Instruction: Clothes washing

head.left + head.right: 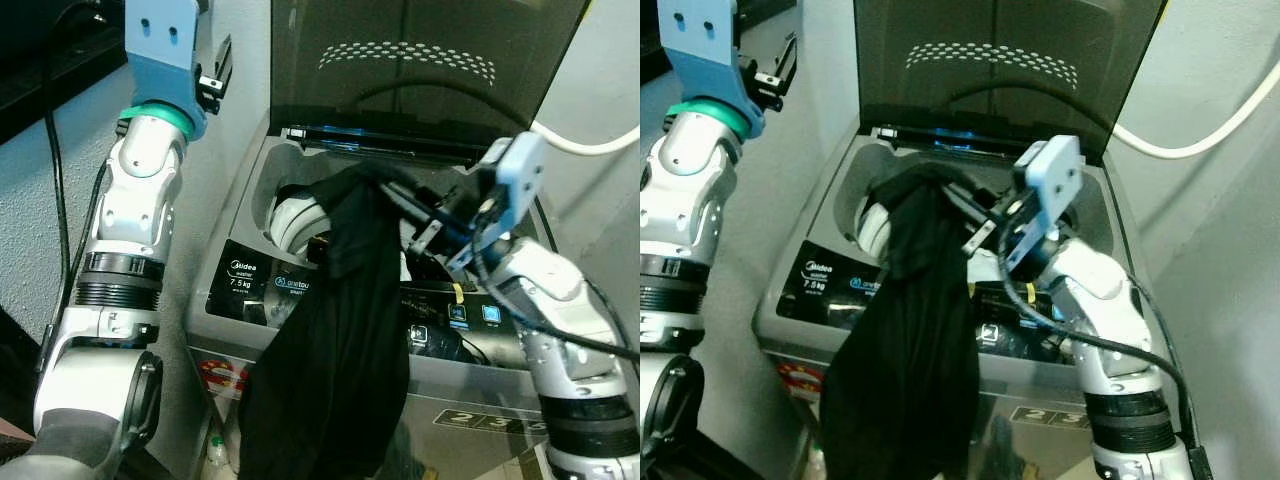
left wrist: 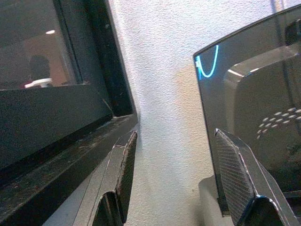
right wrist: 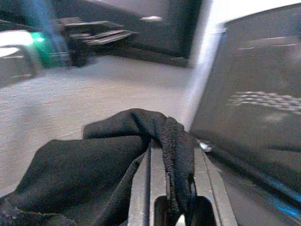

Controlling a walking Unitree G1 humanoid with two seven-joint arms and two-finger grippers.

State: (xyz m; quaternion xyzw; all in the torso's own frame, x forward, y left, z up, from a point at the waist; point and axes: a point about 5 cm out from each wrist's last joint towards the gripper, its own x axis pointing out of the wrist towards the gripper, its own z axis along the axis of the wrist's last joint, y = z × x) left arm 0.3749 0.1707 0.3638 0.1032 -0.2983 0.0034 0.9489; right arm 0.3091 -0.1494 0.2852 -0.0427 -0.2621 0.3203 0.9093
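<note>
A grey top-loading washing machine (image 1: 250,285) stands before me with its dark lid (image 1: 420,60) raised. My right gripper (image 1: 945,190) is over the tub opening, shut on the top fold of a black garment (image 1: 335,340). In the right wrist view the cloth (image 3: 94,165) is pinched between the closed fingers (image 3: 157,179). The garment drapes over the control panel and hangs down the machine's front. The white tub rim (image 1: 295,220) shows to the garment's left. My left gripper (image 1: 215,75) is raised high by the wall to the machine's left, open and holding nothing.
A white hose (image 1: 1200,140) runs along the wall on the right. A black cable (image 1: 55,170) runs down along my left arm, in front of a dark window ledge (image 2: 47,117). A small bottle (image 1: 215,450) stands on the floor at the machine's front left corner.
</note>
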